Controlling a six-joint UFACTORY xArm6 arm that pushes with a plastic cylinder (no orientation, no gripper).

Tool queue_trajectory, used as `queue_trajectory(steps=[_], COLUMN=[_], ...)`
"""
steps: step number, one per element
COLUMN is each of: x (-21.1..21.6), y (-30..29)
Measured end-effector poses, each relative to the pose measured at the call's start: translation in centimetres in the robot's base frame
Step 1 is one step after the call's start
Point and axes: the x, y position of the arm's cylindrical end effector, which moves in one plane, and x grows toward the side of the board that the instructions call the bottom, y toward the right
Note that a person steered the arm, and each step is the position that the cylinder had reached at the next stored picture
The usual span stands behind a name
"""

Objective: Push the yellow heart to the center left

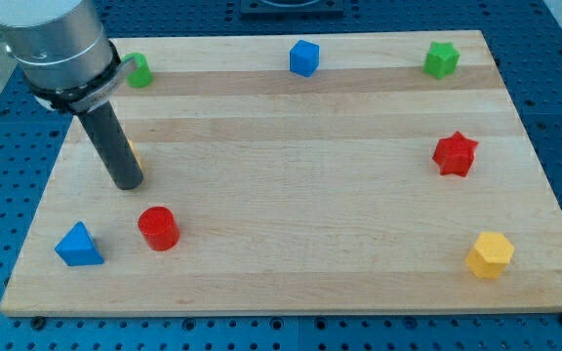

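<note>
My tip (128, 184) rests on the wooden board (291, 195) at the view's centre left. Only a thin yellow sliver (136, 153) shows at the rod's right edge, just above the tip. It seems to be the yellow heart, and the rod hides the rest of it. The tip is above and left of a red cylinder (158, 228).
A blue triangle (78, 245) lies at the bottom left. A green block (140, 70) sits at the top left, partly behind the arm. A blue block (303, 58) is at top centre, a green star (441, 59) at top right, a red star (455, 153) at right and a yellow hexagon (490, 255) at bottom right.
</note>
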Motion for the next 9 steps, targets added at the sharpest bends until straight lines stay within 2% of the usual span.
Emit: queue_trajectory(steps=[1,4,5,9], x=[-1.9,-1.4,1.7,-0.6], y=[-0.9,-1.1,-1.8,-2.3])
